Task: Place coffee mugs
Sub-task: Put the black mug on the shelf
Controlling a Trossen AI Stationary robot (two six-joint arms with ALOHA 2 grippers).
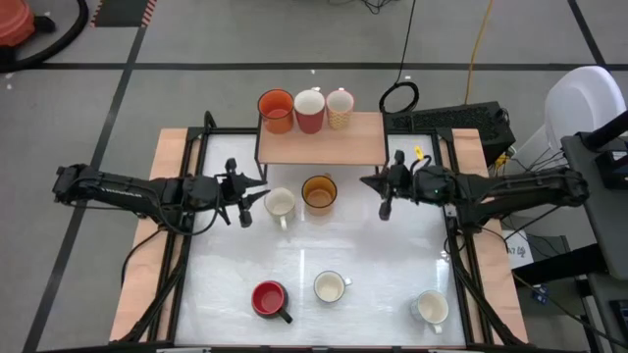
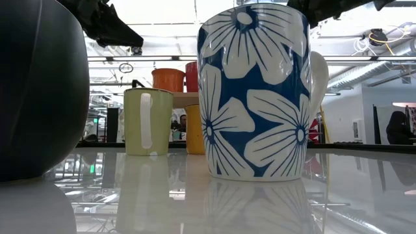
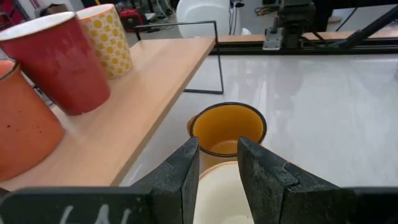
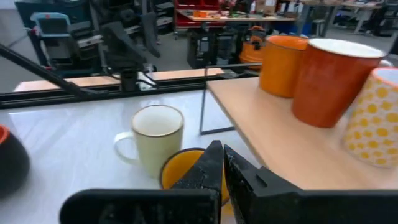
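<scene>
Hovering just beside the cream mug (image 1: 280, 204), the left gripper (image 1: 245, 208) stands part-open and empty; the right gripper (image 1: 386, 207), closed, lies farther off.

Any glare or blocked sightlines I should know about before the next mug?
High view: ceiling lights glare off the glossy white table near its middle. Low view: the blue-flowered mug fills the centre and a dark out-of-focus mug blocks the left; the tabletop mirrors both. Left wrist view: the left claw sits over a cream mug, partly hiding it.
</scene>
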